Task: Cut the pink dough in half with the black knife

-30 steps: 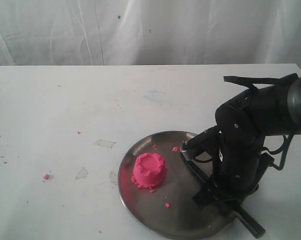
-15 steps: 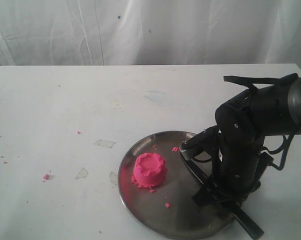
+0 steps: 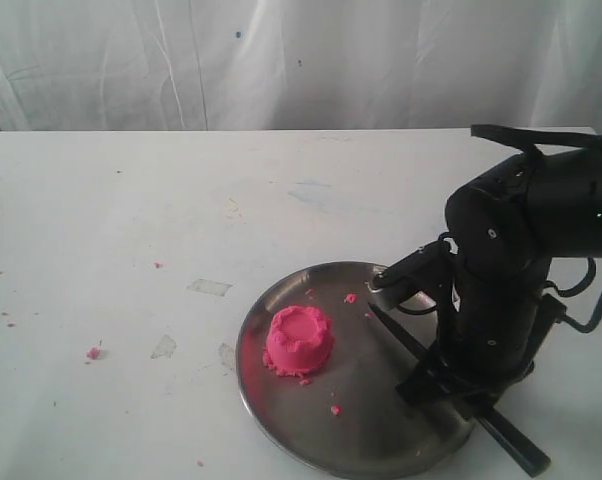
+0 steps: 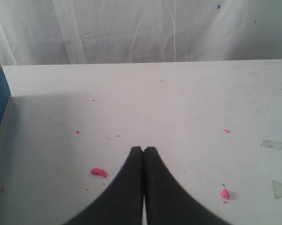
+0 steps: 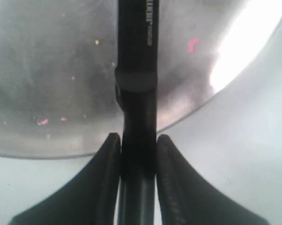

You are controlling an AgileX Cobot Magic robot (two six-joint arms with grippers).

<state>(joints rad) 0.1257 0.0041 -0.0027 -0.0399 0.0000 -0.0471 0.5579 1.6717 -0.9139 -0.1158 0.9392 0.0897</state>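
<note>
Near the table's front right corner, the right gripper (image 5: 137, 152) pinched the black knife (image 3: 451, 385) by its handle, probably for lifting. Pink dough (image 3: 299, 341) sat uncut. Left gripper (image 4: 144, 154) fingers stayed pressed together, empty.

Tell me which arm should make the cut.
Right. Its tool already clamps the slim black knife over the steel plate beside the pink dough mound; the left tool is shut, empty.

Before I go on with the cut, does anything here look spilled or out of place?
Yes: pink crumbs are scattered loose, some on the steel plate near the pink dough, others out on the white table, such as one well left of the plate. The dough itself is whole, and the right gripper holds the black knife squarely.
</note>
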